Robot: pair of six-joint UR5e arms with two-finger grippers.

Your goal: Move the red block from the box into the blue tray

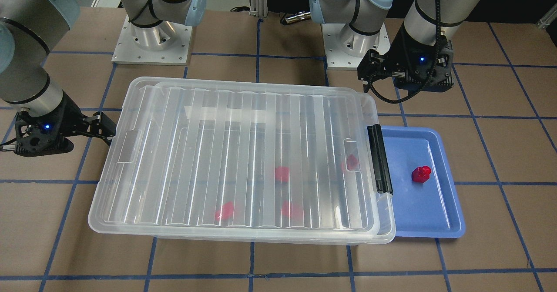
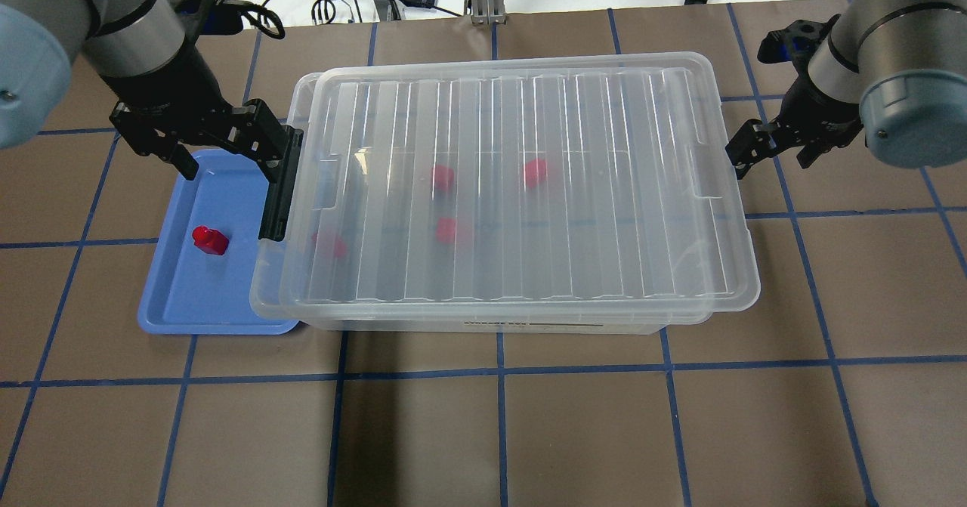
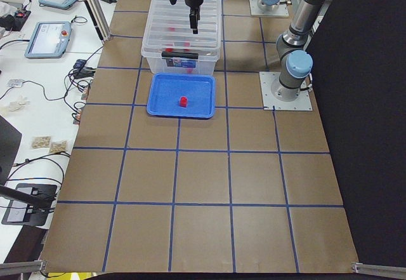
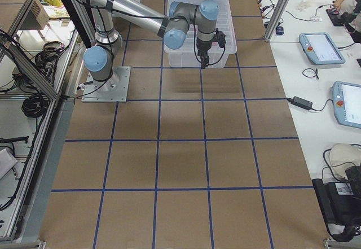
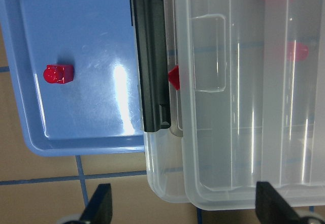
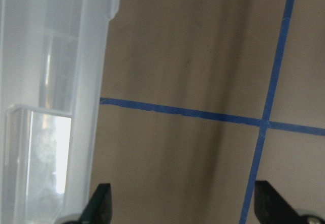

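The red block (image 1: 421, 174) lies alone in the blue tray (image 1: 417, 211), stud end sideways; it also shows in the overhead view (image 2: 209, 239) and the left wrist view (image 5: 58, 74). The tray (image 2: 189, 295) sits against the box's latch end. The box (image 2: 529, 190) is a clear bin with its ribbed lid on and a black latch bar (image 2: 281, 182). My left gripper (image 2: 225, 152) is open and empty above the tray's far edge and the latch; its fingertips (image 5: 99, 209) are spread wide. My right gripper (image 2: 774, 152) is open and empty beside the box's other short end.
Several more red blocks (image 2: 447, 229) show blurred through the lid inside the box, one close to the latch end (image 5: 174, 76). Brown table with blue tape lines (image 6: 177, 111) lies around. Both arm bases (image 1: 152, 44) stand behind the box.
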